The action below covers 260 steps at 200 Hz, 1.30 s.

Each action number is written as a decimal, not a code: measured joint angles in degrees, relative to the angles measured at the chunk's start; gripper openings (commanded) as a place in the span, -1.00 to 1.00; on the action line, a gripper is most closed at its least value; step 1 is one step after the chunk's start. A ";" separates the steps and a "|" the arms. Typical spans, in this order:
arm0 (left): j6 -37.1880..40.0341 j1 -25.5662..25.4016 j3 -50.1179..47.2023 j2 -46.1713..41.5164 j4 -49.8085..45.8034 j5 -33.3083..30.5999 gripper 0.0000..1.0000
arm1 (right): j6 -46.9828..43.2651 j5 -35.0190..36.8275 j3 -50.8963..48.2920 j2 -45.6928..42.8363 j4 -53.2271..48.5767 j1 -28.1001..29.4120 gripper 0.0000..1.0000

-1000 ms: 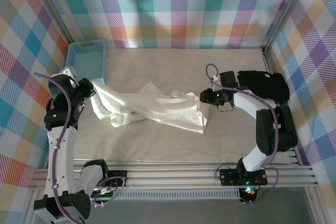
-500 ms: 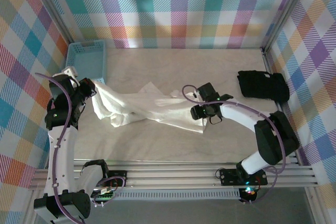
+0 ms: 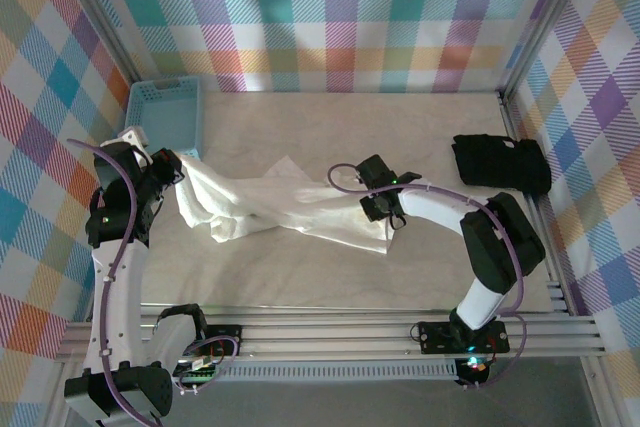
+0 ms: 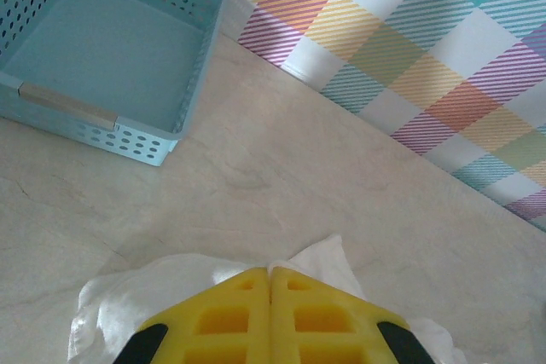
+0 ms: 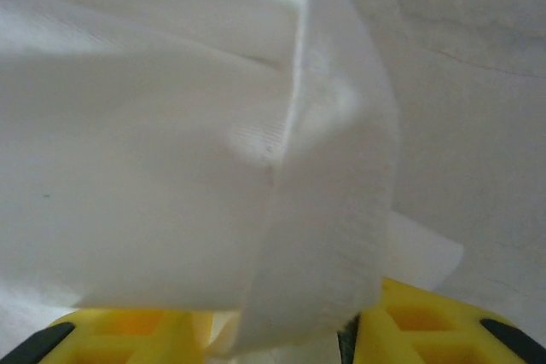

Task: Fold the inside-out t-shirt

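Open table [image 3: 330, 127] lies beyond the t-shirt [image 3: 300, 209]; blue basket [image 3: 165, 117] in the far-left corner. Left fingers [image 4: 271, 304] are clamped on one shirt end. Right fingers [image 3: 378, 209] are spread, with a cloth fold between them.

Light comes soft and even from overhead, bright on my table [image 3: 300, 277], with only faint shadows beside the shirt [image 3: 300, 212]. My right wrist camera sits so close that the shirt blurs and nearly washes out. My left wrist view is sharp; the basket [image 4: 136, 141] shows crisp.
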 measured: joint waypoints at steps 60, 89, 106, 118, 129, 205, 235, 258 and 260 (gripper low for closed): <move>0.00 0.00 0.00 0.00 0.02 0.02 -1.00 | -0.26 2.05 -0.02 -0.33 -1.16 -0.70 -0.50; 0.00 0.00 0.00 0.00 0.00 0.02 -1.00 | -0.20 0.26 -0.02 -0.42 -1.18 -1.60 -0.61; 0.00 0.00 -0.02 0.00 0.00 0.00 -1.00 | -0.02 -0.87 -0.02 -0.42 -1.14 -1.95 -0.66; 0.00 0.00 0.00 0.00 0.00 0.00 -1.00 | 0.00 -1.46 -0.02 -0.42 -1.14 -2.01 -0.70; 0.00 0.00 0.00 0.00 0.00 0.00 -1.00 | -0.04 -1.95 -0.02 -0.42 -1.14 -2.08 -0.76; -0.13 0.00 0.00 0.00 0.00 0.02 -1.00 | 0.66 -12.13 -0.11 -7.45 -1.40 -5.77 -1.00; -1.70 0.00 0.61 0.02 -0.48 0.13 -1.00 | 3.93 -27.21 0.00 -18.86 0.02 -14.21 -1.00; -4.26 0.02 3.69 0.02 -0.46 0.92 -1.00 | 7.61 -37.88 3.13 -25.14 1.51 -21.55 -1.00; -4.48 0.02 4.15 0.02 -0.46 1.01 -1.00 | 7.80 -38.47 3.54 -25.29 1.57 -21.90 -1.00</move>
